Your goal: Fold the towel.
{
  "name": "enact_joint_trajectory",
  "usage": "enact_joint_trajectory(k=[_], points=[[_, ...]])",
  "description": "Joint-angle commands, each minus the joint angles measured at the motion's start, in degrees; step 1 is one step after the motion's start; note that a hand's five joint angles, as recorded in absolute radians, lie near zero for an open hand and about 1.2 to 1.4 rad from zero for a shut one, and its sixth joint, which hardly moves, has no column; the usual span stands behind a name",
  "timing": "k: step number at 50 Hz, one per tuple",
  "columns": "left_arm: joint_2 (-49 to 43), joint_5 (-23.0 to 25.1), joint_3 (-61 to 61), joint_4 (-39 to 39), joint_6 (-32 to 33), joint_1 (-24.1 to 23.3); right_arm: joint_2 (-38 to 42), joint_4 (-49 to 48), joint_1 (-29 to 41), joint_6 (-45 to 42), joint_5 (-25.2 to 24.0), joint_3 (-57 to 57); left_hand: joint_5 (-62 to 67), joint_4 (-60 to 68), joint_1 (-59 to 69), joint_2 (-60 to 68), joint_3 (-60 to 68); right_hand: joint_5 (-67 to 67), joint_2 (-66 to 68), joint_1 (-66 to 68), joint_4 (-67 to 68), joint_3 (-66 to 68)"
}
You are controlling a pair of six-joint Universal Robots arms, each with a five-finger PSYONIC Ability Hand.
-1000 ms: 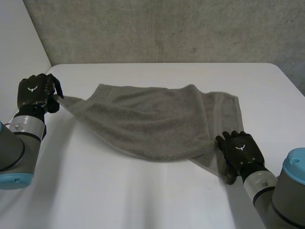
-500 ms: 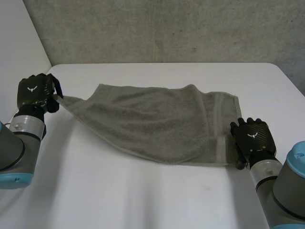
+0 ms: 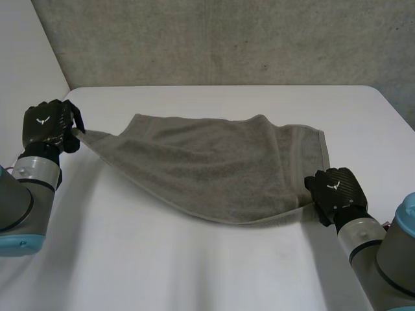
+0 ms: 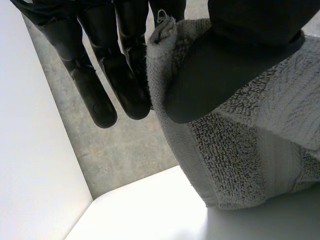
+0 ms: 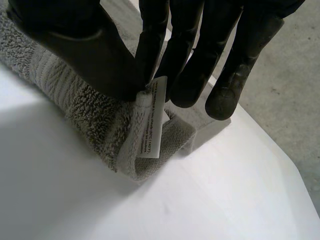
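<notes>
**White table, one towel on it**

We record a white table [image 3: 194, 272] with a smooth, matt top and rounded far corners. One grey terry towel [image 3: 220, 162] lies on it, spread across the middle with its long side running left to right. Its far edge rests flat, and a woven band crosses the right end. The near edge slants from the left corner towards the near right corner. The left corner is drawn to a point near the table's left edge and is lifted off the surface. In the right wrist view we see the near right corner bunched into a small fold that the right hand holds just off the table, with a white care label [image 5: 152, 117] showing on it.
</notes>
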Motion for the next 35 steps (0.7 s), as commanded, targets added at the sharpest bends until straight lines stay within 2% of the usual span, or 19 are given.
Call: enact_joint_trajectory(k=[1, 9, 23, 35], points=[[0.0, 0.0, 0.0, 0.0, 0.0, 0.1, 0.1, 0.2, -1.9, -0.1, -2.4, -0.3, 10.8, 10.2, 11.7, 10.2, 10.2, -16.9, -16.7, -16.5, -16.8, -16.8], [0.0, 0.1, 0.0, 0.0, 0.0, 0.1, 0.7, 0.8, -1.9, -0.1, -2.5, -0.2, 10.8, 10.2, 11.7, 10.2, 10.2, -24.3, -24.1, -23.9, -24.2, -24.2], [0.0, 0.0, -0.1, 0.0, 0.0, 0.1, -0.3, 12.4, -1.6, -0.6, -3.0, -1.1, 10.8, 10.2, 11.7, 10.2, 10.2, -24.4, -24.1, -23.9, -24.2, -24.2], [0.0, 0.0, 0.0, 0.0, 0.0, 0.1, -1.3, 14.4, -2.1, -0.6, -3.3, -0.1, 10.8, 10.2, 11.7, 10.2, 10.2, -24.5, -24.2, -24.0, -24.3, -24.4]])
